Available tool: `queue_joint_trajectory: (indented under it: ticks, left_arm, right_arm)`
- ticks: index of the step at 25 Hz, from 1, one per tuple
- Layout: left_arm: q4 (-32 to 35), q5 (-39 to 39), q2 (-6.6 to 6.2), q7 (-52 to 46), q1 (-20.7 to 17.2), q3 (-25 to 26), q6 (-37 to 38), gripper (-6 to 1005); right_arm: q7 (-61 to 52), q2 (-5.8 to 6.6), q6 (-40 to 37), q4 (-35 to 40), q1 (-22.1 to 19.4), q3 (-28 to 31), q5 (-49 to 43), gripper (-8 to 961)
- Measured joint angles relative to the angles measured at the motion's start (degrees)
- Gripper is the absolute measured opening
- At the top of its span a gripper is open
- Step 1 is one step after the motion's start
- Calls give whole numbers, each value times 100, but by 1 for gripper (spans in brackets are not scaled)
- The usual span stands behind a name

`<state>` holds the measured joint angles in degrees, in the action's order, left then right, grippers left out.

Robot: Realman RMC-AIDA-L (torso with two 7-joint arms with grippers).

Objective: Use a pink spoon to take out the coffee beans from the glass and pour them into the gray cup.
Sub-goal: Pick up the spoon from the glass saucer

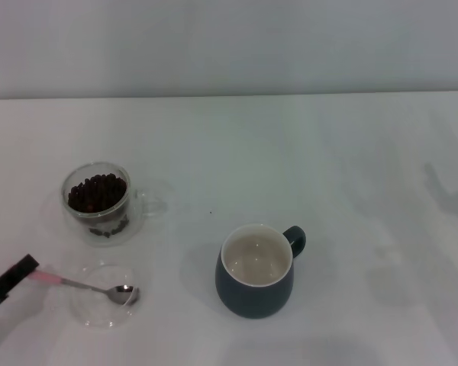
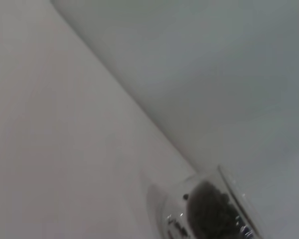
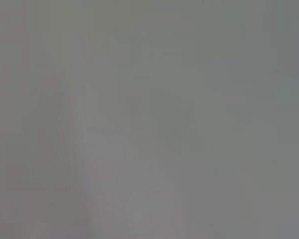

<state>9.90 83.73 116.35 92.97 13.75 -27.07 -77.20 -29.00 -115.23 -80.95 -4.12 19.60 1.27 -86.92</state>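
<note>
The pink spoon (image 1: 76, 284) is pinched at its handle by the left gripper (image 1: 19, 272), its bowl resting in the glass dish (image 1: 99, 313). The coffee beans (image 1: 97, 192) are held in the glass (image 1: 99, 200).

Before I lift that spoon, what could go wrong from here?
The left hand sits at the very tip of the pink spoon, so it may pivot or slip when raised. Its bowl rests in the clear dish, which could get dragged. The glass is heaped with coffee beans, so scooping may spill some before reaching the gray cup.
</note>
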Motion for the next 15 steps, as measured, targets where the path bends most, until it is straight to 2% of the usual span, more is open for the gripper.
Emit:
queue_joint_trajectory:
  ticks: [10, 15]
  left_arm:
    - [562, 9, -42, -340, -42, 17, -650, 149]
    - [808, 51, -184, -474, -8, 30, -1120, 139]
  right_arm:
    - [-11, 0, 107, 22, 35, 30, 20, 845]
    - [-13, 0, 114, -3, 35, 81, 27, 845]
